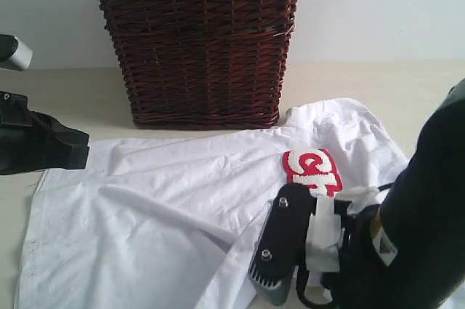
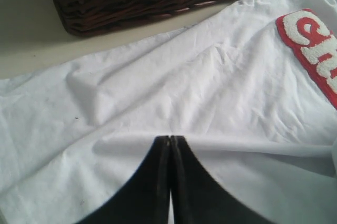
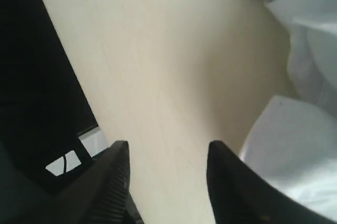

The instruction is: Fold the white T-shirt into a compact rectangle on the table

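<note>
My left hand has its two fingers pressed together, nothing visible between them, the tips right over a soft ridge in the white T-shirt. The shirt lies spread and rumpled on the desk, just in front of the wicker basket, with its red-edged lettering facing up on my right side. My right hand is low by the shirt's near right part, fingers apart over bare desk and holding nothing, a white fold of the shirt just beside one finger.
</note>
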Controlling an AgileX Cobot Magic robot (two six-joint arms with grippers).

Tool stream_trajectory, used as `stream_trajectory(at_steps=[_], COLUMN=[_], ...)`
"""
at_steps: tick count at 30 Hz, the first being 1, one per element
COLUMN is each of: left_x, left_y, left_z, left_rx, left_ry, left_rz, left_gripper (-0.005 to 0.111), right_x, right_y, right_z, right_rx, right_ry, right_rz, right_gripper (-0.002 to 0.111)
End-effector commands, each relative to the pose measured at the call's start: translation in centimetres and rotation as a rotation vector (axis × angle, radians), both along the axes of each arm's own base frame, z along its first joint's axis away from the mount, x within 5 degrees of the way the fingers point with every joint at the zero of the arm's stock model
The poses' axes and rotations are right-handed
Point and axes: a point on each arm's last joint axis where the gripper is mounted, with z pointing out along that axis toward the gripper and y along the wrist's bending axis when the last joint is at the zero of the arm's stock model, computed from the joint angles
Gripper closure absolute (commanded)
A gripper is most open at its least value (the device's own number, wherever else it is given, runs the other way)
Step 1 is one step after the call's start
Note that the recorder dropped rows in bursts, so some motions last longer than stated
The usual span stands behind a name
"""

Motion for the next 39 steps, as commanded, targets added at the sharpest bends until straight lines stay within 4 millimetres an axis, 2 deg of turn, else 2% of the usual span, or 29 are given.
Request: stream_trajectory(at_steps=[1, 5, 8, 13, 20, 24, 33, 39], left_x=[0.0, 0.0, 0.0, 0.1, 0.0, 0.0, 0.0, 0.0], left_y=[0.1, 0.1, 0.2, 0.2, 0.2, 0.2, 0.2, 0.2], left_z=[0.1, 0.1, 0.0, 0.1, 0.1, 0.1, 0.1, 0.1], left_rx=[-0.005, -0.005, -0.004, -0.004, -0.005, -0.007, -0.007, -0.007], left_ry=[-0.012, -0.012, -0.010, -0.015, -0.014, -0.013, -0.013, -0.013], left_rz=[0.014, 0.014, 0.014, 0.018, 0.018, 0.019, 0.019, 0.019], left_gripper=[0.107, 0.107, 0.107, 0.107, 0.107, 0.107, 0.107, 0.107], right_x=[1.7, 5.0, 5.8, 6.5, 7.4, 7.8, 7.3, 2.7], right_y=[-0.7, -1.2, -1.3, -1.9, -1.3, -1.0, -1.5, 1.3], right_z=[-3.5, -5.4, -5.7, -4.8, -3.8, -2.1, 0.3, -0.4], right_rx=[-0.237, -0.413, -0.457, -0.547, -0.522, -0.466, -0.426, -0.299], right_ry=[-0.110, -0.393, -0.482, -0.568, -0.644, -0.696, -0.728, -0.519], right_rz=[-0.181, -0.264, -0.282, -0.314, -0.323, -0.335, -0.297, 0.080], right_gripper=[0.063, 0.063, 0.063, 0.063, 0.063, 0.063, 0.063, 0.063])
